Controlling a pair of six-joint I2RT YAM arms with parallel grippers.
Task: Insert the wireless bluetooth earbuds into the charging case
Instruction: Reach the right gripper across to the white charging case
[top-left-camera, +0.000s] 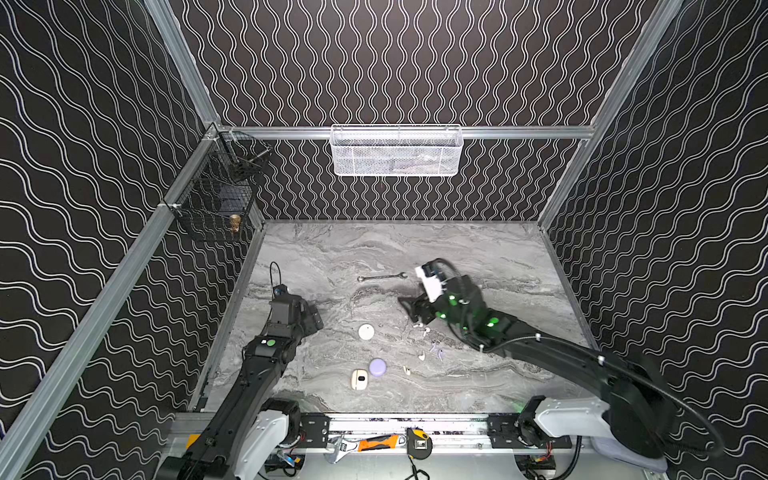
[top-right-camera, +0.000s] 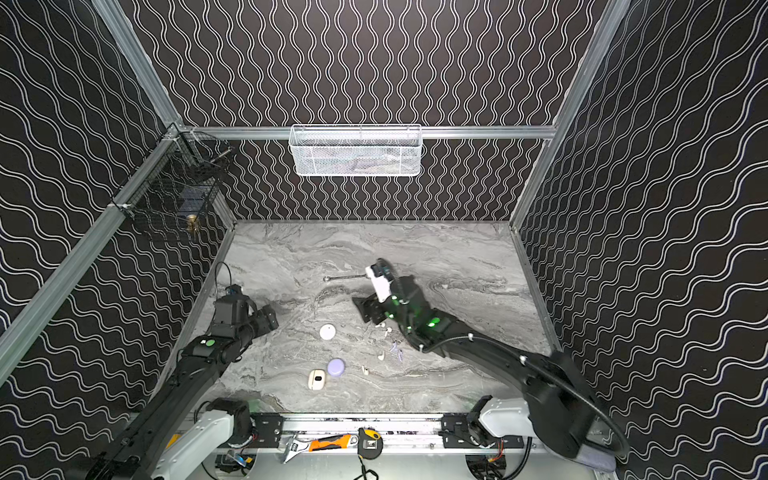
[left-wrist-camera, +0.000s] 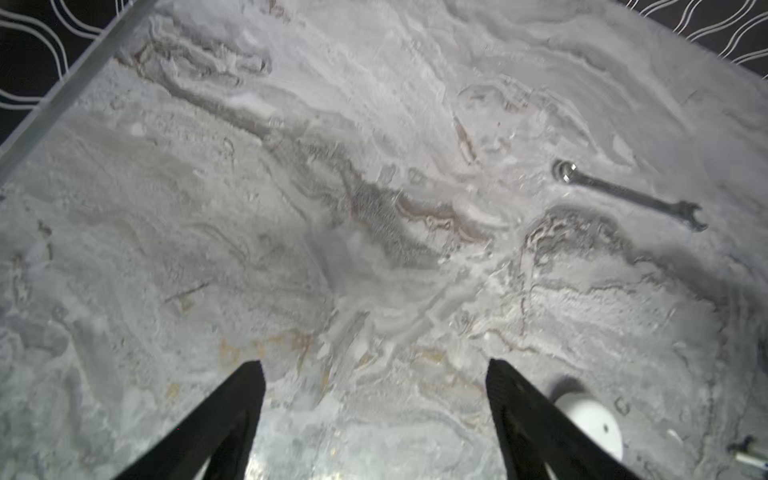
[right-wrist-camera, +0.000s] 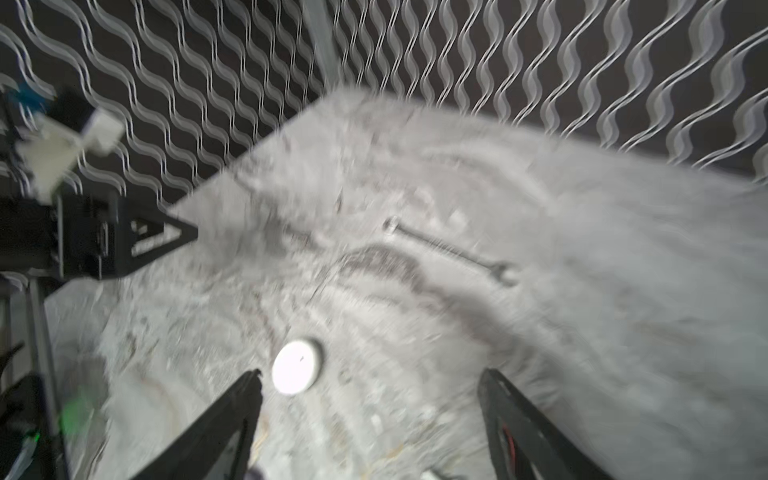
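Note:
Three closed charging cases lie on the marble table: a white round one (top-left-camera: 366, 331) (top-right-camera: 327, 332), a lavender one (top-left-camera: 377, 367) and a cream one with a black spot (top-left-camera: 359, 379). The earbuds are scattered to their right: white stemmed (top-left-camera: 426, 331), lavender (top-left-camera: 436, 350) and cream (top-left-camera: 422, 356). My right gripper (top-left-camera: 409, 309) (right-wrist-camera: 370, 374) hovers open just behind the white stemmed buds, holding nothing. My left gripper (top-left-camera: 318, 319) (left-wrist-camera: 376, 365) is open and empty, left of the white round case (left-wrist-camera: 594, 424).
A slim steel wrench (top-left-camera: 382, 277) (left-wrist-camera: 627, 194) lies behind the earbuds. A white mesh basket (top-left-camera: 395, 151) hangs on the back wall and a black wire basket (top-left-camera: 216, 199) on the left wall. Hand tools (top-left-camera: 376, 444) rest on the front rail.

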